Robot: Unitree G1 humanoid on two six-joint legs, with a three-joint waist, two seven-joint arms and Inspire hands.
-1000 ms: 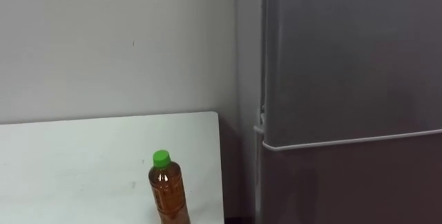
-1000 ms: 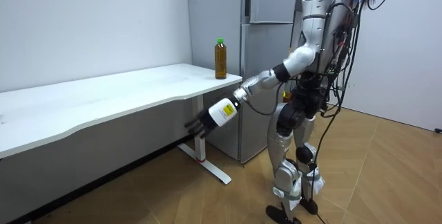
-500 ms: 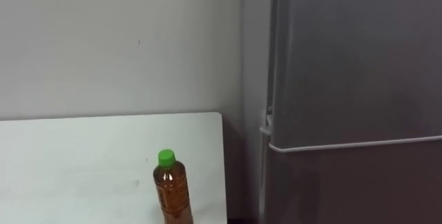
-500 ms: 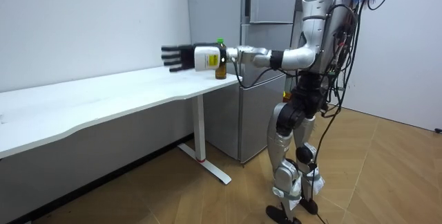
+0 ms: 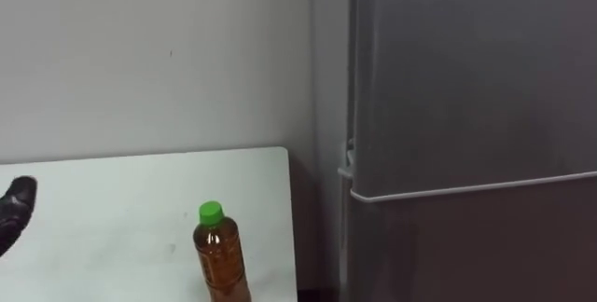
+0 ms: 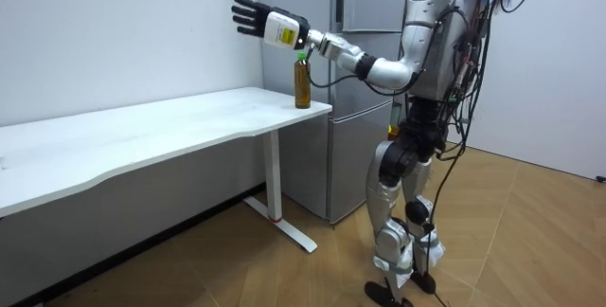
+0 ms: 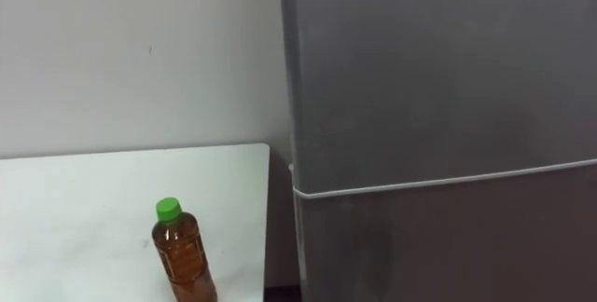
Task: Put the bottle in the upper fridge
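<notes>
One hand [image 6: 248, 15], the robot's left, hangs high over the worktop [image 5: 112, 199], fingers spread and holding nothing, up and to the left of the bottle [image 5: 217, 260]. The bottle stands upright near the worktop's right edge, untouched. Just to its right the fridge [image 5: 466, 106] is shut, top and bottom. The reach looks barely begun: the hand must drop and close round the bottle, and the fridge's top compartment needs opening.

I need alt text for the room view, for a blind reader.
A humanoid robot stands in front of a closed grey fridge, its left hand held up with fingers spread, holding nothing. A brown bottle with a green cap stands upright on the end of a long white table, next to the fridge.
</notes>
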